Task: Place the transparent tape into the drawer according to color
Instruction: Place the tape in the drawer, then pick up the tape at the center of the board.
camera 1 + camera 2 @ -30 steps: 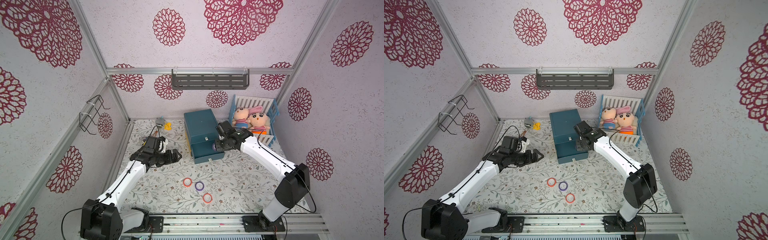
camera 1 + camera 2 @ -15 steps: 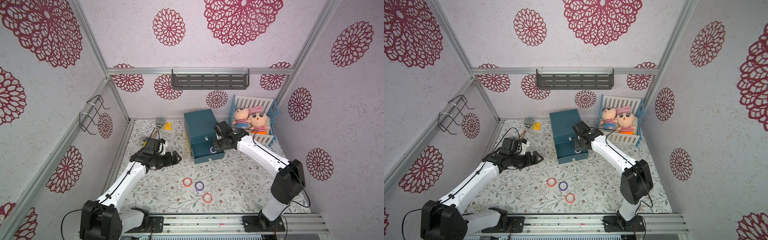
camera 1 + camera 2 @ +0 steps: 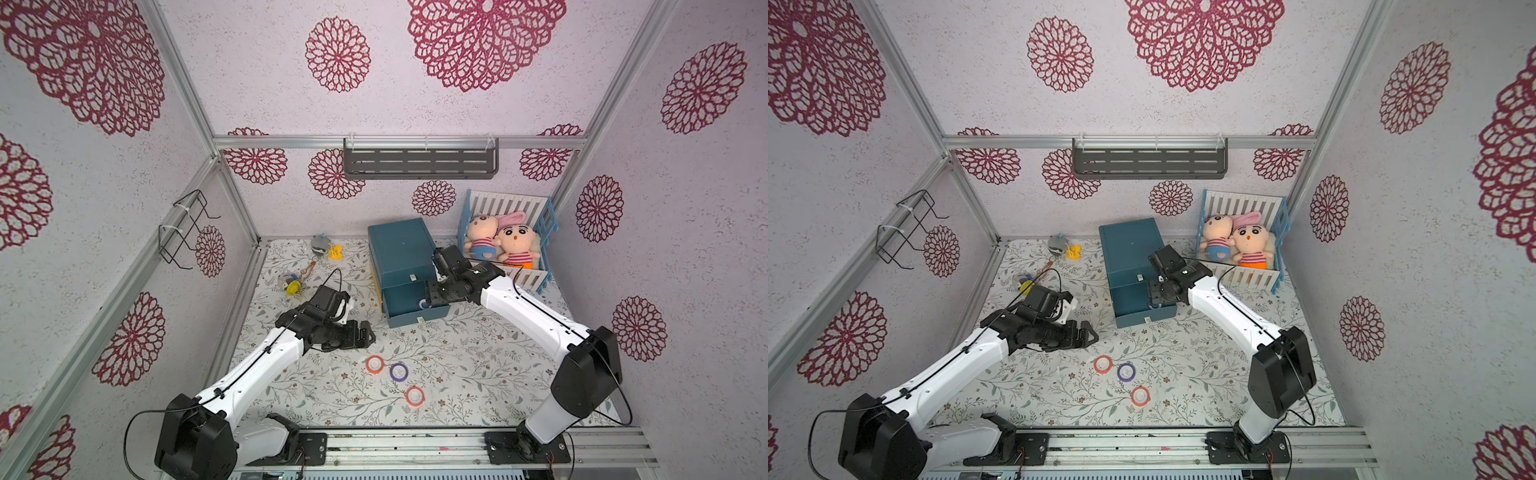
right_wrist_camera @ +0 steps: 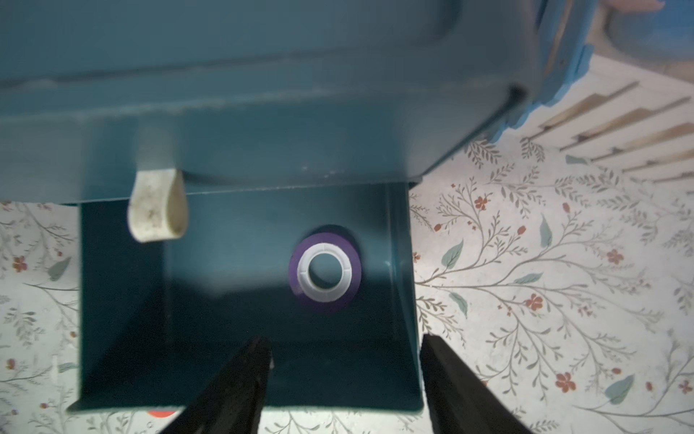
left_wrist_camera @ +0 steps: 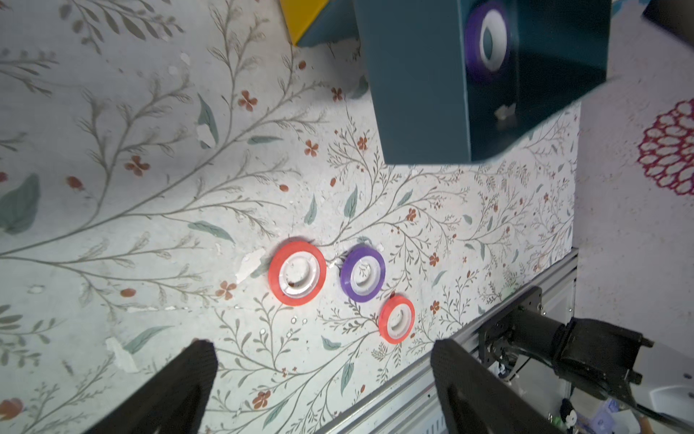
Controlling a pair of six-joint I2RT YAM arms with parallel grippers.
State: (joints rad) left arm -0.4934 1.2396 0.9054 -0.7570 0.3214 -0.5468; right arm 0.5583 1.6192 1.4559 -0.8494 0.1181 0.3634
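Hovering at the drawer [image 3: 417, 318] in a top view, the right claw [image 3: 432, 291] gapes, empty. Left wrist: left claw [image 5: 323, 349] wide, empty; three loose tapes [image 5: 362, 273] outside the drawer. Right wrist: purple tape [image 4: 325, 272] inside it; I'd lift straight out, clear of walls.

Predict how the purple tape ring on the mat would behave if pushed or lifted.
Lying flat, the purple tape ring probably slides rather than rolls when pushed. Its hollow white core suggests it is light and fairly rigid.
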